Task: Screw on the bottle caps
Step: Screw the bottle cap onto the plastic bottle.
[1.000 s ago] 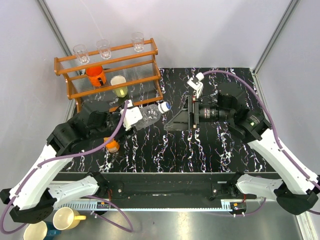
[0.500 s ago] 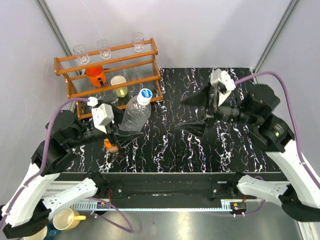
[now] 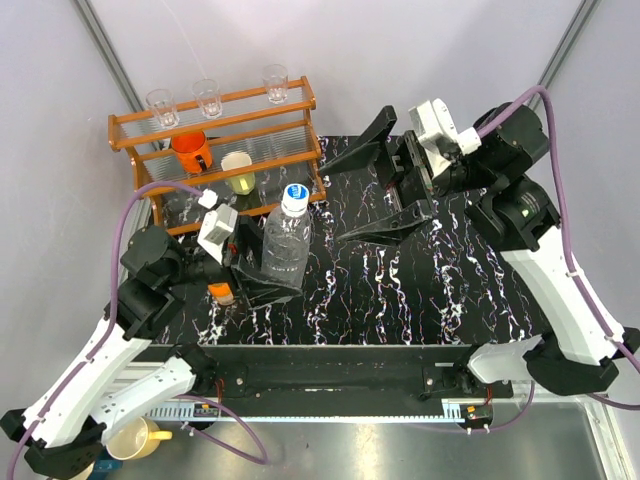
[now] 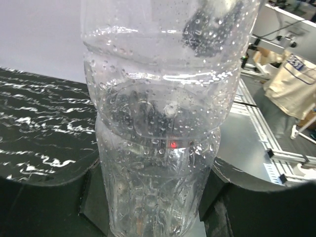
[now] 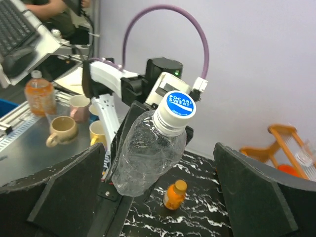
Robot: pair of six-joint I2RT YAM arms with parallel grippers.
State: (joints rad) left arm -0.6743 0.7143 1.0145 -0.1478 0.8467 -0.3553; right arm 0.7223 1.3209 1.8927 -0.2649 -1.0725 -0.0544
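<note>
Top external view is showing the left gripper clamping the clear bottle upright, blue cap sitting on its neck; right gripper is gaping wide nearby. Orange bottle is looking capped; I am judging tightening undone.

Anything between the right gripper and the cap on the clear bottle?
Nothing visible: only open air separates the open right gripper from the blue cap atop the clear bottle, which the left gripper holds.
</note>
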